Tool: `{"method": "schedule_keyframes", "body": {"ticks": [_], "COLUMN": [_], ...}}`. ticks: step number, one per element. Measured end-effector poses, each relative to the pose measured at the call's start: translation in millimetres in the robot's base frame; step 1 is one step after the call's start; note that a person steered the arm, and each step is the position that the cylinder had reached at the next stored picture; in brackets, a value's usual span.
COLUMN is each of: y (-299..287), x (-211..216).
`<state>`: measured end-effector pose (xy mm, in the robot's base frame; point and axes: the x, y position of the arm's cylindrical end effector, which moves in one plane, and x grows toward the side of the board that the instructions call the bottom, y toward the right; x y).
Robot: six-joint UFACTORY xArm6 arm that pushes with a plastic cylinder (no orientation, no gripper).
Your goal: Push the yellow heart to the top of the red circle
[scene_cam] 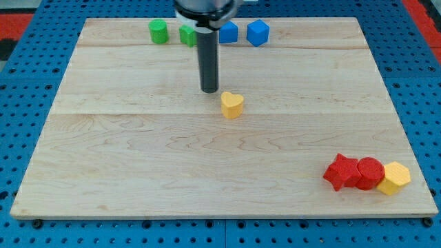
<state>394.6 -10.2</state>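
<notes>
The yellow heart (232, 105) lies near the middle of the wooden board. My tip (209, 91) stands just up and to the left of it, a small gap away. The red circle (370, 173) sits near the view's bottom right, wedged between a red star (341, 172) on its left and a yellow hexagon (394, 178) on its right. The three touch in a row.
Along the view's top edge stand a green cylinder (158, 32), a green block (187, 35) partly hidden behind the rod, a blue block (228, 32) and a blue hexagon-like block (258, 32). The wooden board (138, 165) ends on a blue pegboard all round.
</notes>
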Motion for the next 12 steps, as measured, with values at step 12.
{"method": "schedule_keyframes", "body": {"ticks": [12], "y": [127], "x": [118]}}
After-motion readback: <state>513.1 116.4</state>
